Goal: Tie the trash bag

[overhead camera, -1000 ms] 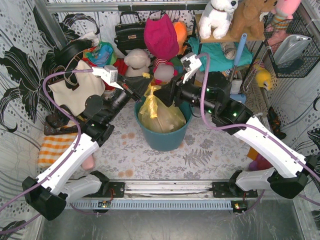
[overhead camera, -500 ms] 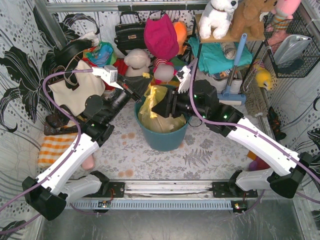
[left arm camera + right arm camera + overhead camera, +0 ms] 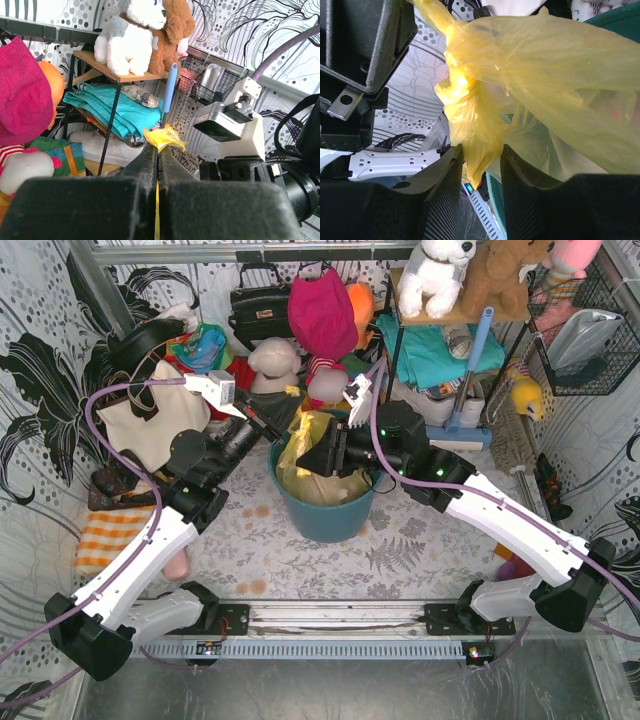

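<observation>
The trash bag (image 3: 318, 480), thin yellow plastic, sits in the teal bin (image 3: 325, 520). My left gripper (image 3: 283, 430) hovers over the bin's back left rim, shut on one handle strip. In the left wrist view a yellow tuft (image 3: 162, 137) sticks out past the pinched tips of the left gripper (image 3: 158, 147). My right gripper (image 3: 305, 450) is over the bag's top. In the right wrist view the right gripper (image 3: 481, 149) stands partly open, with a twisted yellow bunch (image 3: 470, 120) hanging between the fingers and brushing their tips. The bag's body (image 3: 545, 55) fills the upper right.
A cream tote (image 3: 150, 420) leans at the left and a black handbag (image 3: 260, 305) stands behind the bin. Plush toys (image 3: 320, 315) crowd the back. A shelf (image 3: 440, 315) and wire basket (image 3: 585, 340) stand at the right. An orange striped cloth (image 3: 105, 540) lies at the left.
The right arm has come down and a little towards the front over the bin, and its jaws have narrowed around the yellow bunch. The left arm has stayed put, still pinching its strip.
</observation>
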`<state>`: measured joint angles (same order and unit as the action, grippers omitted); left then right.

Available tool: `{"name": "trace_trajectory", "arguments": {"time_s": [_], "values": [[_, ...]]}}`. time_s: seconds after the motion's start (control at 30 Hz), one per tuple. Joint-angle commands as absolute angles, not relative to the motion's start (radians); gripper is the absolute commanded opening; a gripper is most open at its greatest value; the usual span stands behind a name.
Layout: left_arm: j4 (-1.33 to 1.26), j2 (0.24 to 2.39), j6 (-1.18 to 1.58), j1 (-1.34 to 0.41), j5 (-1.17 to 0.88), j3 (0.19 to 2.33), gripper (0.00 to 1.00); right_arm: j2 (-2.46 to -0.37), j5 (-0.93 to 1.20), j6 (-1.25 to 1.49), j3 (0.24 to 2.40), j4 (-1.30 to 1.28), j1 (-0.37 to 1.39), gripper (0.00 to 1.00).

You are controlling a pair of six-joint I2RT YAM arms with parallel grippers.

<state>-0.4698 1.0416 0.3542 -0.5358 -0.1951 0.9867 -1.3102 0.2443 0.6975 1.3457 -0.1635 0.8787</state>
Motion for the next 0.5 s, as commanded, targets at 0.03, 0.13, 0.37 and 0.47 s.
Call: {"name": "trace_trajectory", "arguments": {"time_s": [0.03,0.13,0.37,0.47], "values": [[-0.508,1.037,0.355,-0.53,-0.193,1.018,0.0,-1.305,0.265,0.718,1.33,-0.124,0.885,0.29],[-0.507,1.036,0.351,-0.53,-0.189,1.017,0.0,-1.304,0.266,0.717,1.331,-0.129,0.885,0.06],[-0.47,1.056,0.282,-0.528,-0.126,1.037,0.0,-1.217,0.195,0.684,1.341,-0.247,0.885,0.0],[-0.457,1.086,0.224,-0.527,-0.097,1.069,0.0,-1.177,0.17,0.653,1.354,-0.313,0.885,0.0]]}}
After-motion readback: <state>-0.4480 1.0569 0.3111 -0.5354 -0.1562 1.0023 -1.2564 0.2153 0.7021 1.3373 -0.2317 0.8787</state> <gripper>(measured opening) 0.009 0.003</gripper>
